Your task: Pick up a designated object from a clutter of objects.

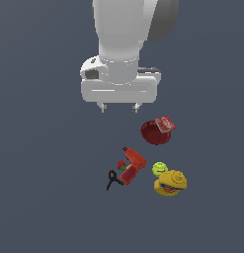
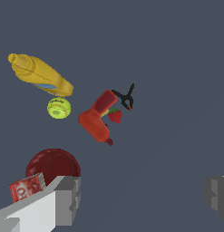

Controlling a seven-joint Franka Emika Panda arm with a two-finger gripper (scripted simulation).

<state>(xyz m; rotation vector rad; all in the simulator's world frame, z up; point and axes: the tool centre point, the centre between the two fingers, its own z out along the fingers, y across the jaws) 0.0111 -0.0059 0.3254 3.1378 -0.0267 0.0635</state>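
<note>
The small yellow-green ball (image 1: 159, 169) lies on the grey floor, touching the yellow bottle (image 1: 170, 183); in the wrist view the ball (image 2: 58, 108) sits just beside the bottle (image 2: 40, 75). My gripper (image 1: 119, 106) hangs high above the clutter, open and empty, well apart from the ball. Its fingers (image 2: 68, 199) show wide apart in the wrist view. The red power drill (image 1: 132, 165), the strawberry (image 2: 114, 115) and the black spring clamp (image 1: 113, 179) lie together to the exterior view's left of the ball.
A dark red bowl (image 1: 154, 133) with a small red packet (image 1: 166, 124) on its rim stands beyond the ball in the exterior view. The bowl (image 2: 52, 165) and packet (image 2: 26, 187) also show in the wrist view. The floor is plain dark grey.
</note>
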